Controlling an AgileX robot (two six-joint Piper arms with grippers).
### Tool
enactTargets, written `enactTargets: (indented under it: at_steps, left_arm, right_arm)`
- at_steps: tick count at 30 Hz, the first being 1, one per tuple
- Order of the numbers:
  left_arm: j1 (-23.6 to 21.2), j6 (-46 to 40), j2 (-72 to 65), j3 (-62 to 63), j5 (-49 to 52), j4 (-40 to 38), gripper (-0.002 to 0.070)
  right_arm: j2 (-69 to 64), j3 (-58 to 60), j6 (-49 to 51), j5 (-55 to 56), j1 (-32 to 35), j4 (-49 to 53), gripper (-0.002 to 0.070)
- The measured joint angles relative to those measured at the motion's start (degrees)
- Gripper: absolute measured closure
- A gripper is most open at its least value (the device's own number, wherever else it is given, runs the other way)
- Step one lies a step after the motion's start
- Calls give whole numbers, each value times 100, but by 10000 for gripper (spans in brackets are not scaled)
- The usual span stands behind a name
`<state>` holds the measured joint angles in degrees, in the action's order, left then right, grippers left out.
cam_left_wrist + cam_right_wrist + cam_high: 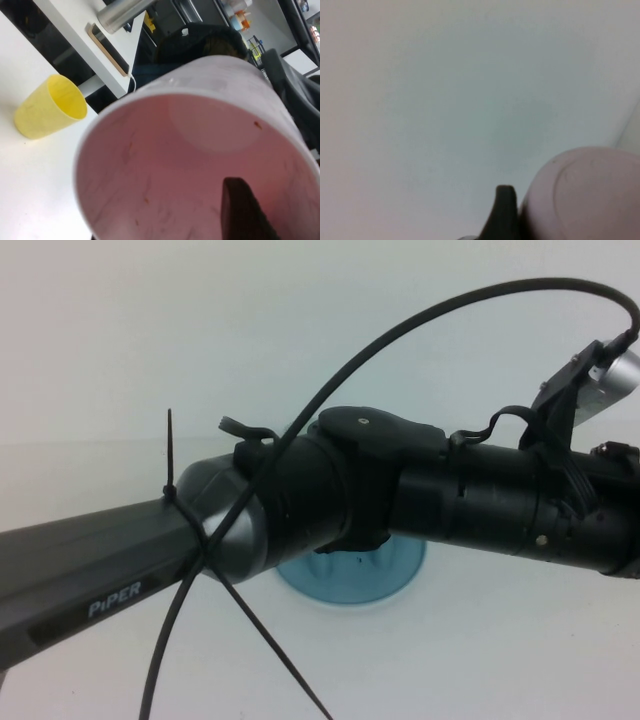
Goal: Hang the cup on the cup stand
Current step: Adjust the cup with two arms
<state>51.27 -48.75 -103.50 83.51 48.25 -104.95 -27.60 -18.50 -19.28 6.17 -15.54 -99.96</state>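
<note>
The pale pink cup [200, 165] is held in the air. Its open mouth faces the left wrist camera and its flat bottom [590, 195] faces the right wrist camera. My left gripper [247, 215] reaches into the cup's mouth; how it stands on the rim is hidden. My right gripper [580, 200] is shut on the cup's body near the base, one dark finger [504, 210] pressed to its side. Both grippers are out of the high view. The cup stand's round blue dish [350, 575] shows on the table under the left arm, its pegs mostly hidden.
The left arm [300, 510], raised close to the high camera, crosses the picture with its black cable and zip ties and hides most of the table. A yellow cup [50, 107] stands on the white table near its edge.
</note>
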Motion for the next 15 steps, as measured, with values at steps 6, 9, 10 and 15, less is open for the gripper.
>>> enactTargets:
  at_steps: [6,9,10,15]
  left_arm:
    - [0,-76,0,0,14,0,409]
    - [0,-100,0,0,66,0,366]
    - [0,-127,0,0,79,0,339]
    - [113,-211,0,0,91,0,265]
  right_arm:
    - [0,0,-98,-11,0,0,73]
    - [0,0,-137,-23,0,-9,73]
    - [0,0,-137,-23,0,-9,73]
    - [0,0,-137,-70,0,-9,73]
